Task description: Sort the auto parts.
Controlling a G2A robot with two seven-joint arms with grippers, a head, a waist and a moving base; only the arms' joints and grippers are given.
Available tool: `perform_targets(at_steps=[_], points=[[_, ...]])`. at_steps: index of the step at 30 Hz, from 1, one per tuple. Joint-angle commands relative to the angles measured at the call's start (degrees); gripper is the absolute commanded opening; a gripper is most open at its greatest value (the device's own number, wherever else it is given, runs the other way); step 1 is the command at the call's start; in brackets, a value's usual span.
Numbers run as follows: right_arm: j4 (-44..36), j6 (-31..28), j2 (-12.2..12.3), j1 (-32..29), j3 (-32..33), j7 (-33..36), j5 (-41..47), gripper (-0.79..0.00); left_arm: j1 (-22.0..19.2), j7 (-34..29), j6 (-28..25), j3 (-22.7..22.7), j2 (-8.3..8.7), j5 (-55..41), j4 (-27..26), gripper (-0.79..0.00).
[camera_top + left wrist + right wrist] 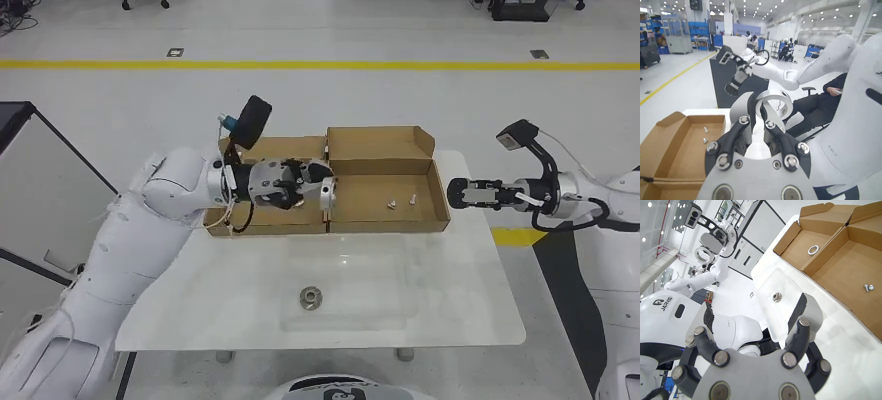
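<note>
Left gripper (754,108): clamped on the wall of a silver ring collar (786,108), one finger inside the bore and one outside, held up off the table (450,290).
Collar's attitude: on edge, with the bore roughly level and facing the right arm's side.
Beneath it: in the top view the fingertips sit over the shared wall of the two cardboard boxes.
Ring box (789,240): holds one matching ring (813,249) lying flat. It is on the left arm's own side of that wall, so I judge the drop needs a short pull back and a downward tilt, not a reach forward.
Bolt box (848,262): holds two bolts (868,287) beyond the wall, so it is the wrong home for the collar.
Right gripper (756,303): fingers spread wide with nothing held, just off the bolt box's outer end.
Flanged hub (312,297): upright in a clear tray (768,281) on the robot's side of the table, not yet sorted. It probably falls to the free right arm.
</note>
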Motion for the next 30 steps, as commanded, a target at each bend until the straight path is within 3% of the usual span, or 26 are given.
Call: perform_targets(at_steps=[1, 8, 17, 24, 30], points=[[0.0, 0.0, 0.0, 0.0, 0.0, 0.0, 0.0, 0.000, 0.3, -0.5, 0.0, -0.9, 0.23, -3.4, -1.7, -0.785], [0.0, 0.0, 0.0, 0.0, 0.0, 0.0, 0.0, 0.000, 1.2, -5.8, 0.0, -3.7, -0.15, -17.3, -7.3, -0.785], [0.0, 0.0, 0.0, 0.0, 0.0, 0.0, 0.0, 0.000, 1.2, -5.8, 0.0, -5.3, -2.16, -29.3, -13.1, -0.785], [0.0, 0.0, 0.0, 0.0, 0.0, 0.0, 0.0, 0.000, 2.7, -5.9, 0.0, -7.8, -4.53, -37.0, -13.0, -0.785], [0.0, 0.0, 0.0, 0.0, 0.0, 0.0, 0.0, 0.000, 2.7, -5.9, 0.0, -8.1, -4.71, -34.3, -11.6, -0.785]])
